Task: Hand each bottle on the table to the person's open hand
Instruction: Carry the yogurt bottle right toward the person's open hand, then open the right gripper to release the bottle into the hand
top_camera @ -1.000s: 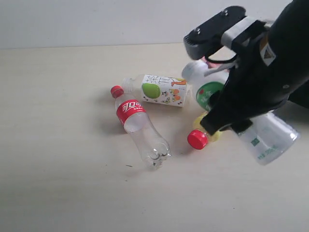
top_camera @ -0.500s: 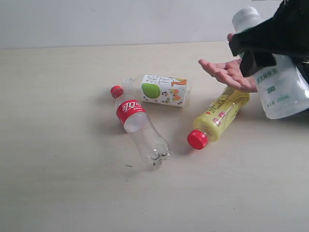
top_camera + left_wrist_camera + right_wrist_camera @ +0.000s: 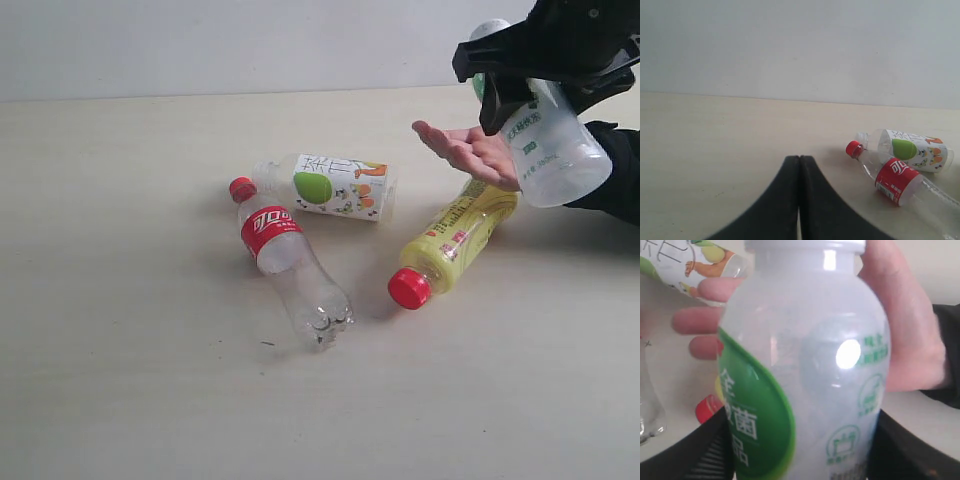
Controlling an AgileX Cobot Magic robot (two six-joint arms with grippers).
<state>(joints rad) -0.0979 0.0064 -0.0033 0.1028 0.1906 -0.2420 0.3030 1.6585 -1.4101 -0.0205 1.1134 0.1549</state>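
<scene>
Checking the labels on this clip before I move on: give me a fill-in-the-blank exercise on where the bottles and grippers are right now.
1. The right gripper holds the white-and-green plastic bottle right by the person's bare open ____.
2. On the pale wood-grain table lie ____ other plastic bottles.
3. The yellow plastic bottle has a ____ cap.
4. The left gripper is ____, holding nothing.
Missing words: hand; three; red; shut.
</scene>
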